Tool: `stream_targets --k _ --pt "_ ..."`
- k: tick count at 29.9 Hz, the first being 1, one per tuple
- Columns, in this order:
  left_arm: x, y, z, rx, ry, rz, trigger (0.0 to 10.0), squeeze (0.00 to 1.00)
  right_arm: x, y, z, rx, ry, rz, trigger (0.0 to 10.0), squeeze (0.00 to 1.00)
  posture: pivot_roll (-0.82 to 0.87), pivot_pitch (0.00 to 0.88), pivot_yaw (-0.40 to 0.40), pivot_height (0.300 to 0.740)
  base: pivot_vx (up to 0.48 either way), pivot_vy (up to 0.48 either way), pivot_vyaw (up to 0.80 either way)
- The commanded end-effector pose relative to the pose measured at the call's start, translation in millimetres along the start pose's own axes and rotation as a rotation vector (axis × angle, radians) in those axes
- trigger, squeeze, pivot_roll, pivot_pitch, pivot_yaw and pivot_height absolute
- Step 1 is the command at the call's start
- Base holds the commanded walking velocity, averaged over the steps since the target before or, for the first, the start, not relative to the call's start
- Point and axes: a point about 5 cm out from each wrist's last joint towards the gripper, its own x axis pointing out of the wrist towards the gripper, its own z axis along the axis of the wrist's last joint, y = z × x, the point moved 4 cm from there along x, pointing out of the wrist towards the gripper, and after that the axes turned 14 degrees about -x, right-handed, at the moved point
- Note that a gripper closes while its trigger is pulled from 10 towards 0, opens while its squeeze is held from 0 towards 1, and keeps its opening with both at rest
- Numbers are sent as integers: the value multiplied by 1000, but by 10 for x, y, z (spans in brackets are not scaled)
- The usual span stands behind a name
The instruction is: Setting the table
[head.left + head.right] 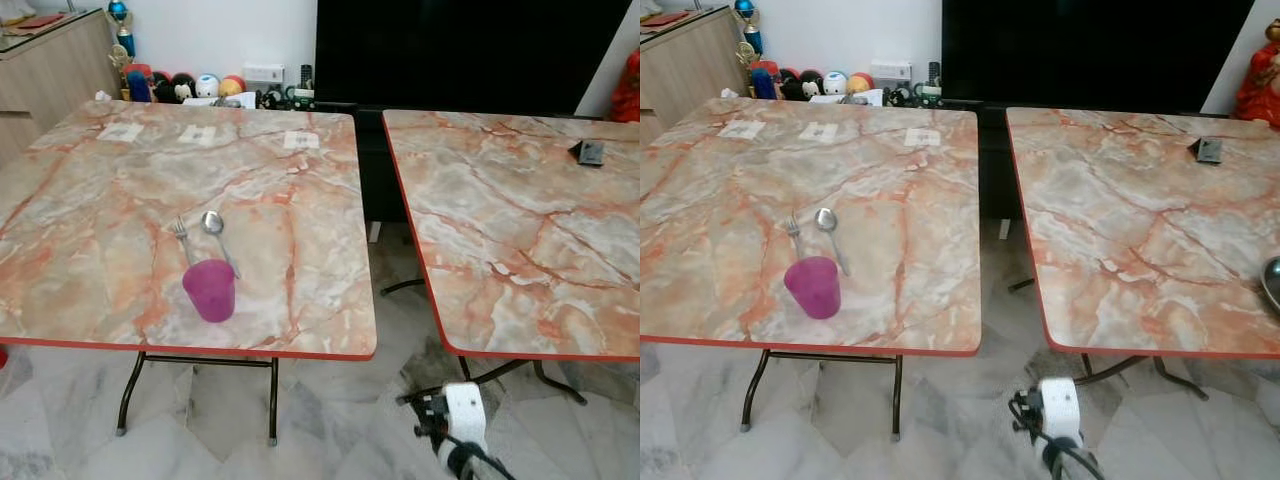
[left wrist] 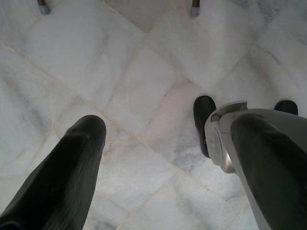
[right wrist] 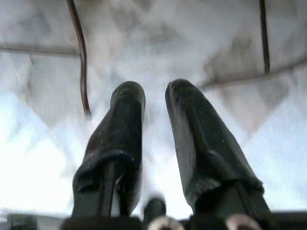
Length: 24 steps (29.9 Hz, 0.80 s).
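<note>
Nearest me, my right arm [image 1: 455, 420] hangs low in the gap between the two tables, over the pale marble floor [image 2: 144, 96]. The right gripper [image 3: 156, 103] shows its two black fingers a narrow gap apart with nothing between them, pointing at floor and table legs. The left gripper [image 2: 158, 139] is spread wide, also empty, over bare floor tiles beside my own foot [image 2: 204, 120].

On the left table [image 1: 300, 310], a purple cup [image 1: 210, 290] stands upright close to the near edge. Just beyond it a fork [image 1: 183, 238] and a spoon [image 1: 218, 238] lie side by side, the spoon's handle running almost to the cup. The right table [image 1: 520, 250] carries a small dark object [image 1: 588, 152] far back and a metal rim [image 1: 1272, 285] at its right edge.

My worry is the cup: it sits so near the edge that an arm rising from below could clip it or the tabletop and send it to the floor. Both hands must clear that edge first.
</note>
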Motion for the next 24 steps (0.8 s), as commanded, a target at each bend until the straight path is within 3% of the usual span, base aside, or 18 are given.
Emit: stream_targets --k 1,7,11,19,24 --pt "-11 -1 -57 -2 18 1 10000 0 -38 -4 -175 3 62 -13 10000 0 5 86 -30 740 0 0 0" --pt "-9 5 -50 -6 16 4 10000 0 -166 -56 -567 60 221 -64 10000 0 11 86 -28 740 0 0 0" --pt "-9 15 -46 -8 17 8 10000 0 -343 -120 -901 46 359 -117 10000 0 14 89 -25 740 0 0 0" --pt "-9 16 -46 -9 17 8 10000 0 -364 -122 -936 41 373 -119 10000 0 14 89 -25 740 0 0 0" --pt "-32 42 -122 -12 37 10 10000 0 -405 -160 -983 92 375 -139 10000 0 21 92 -21 740 0 480 0"
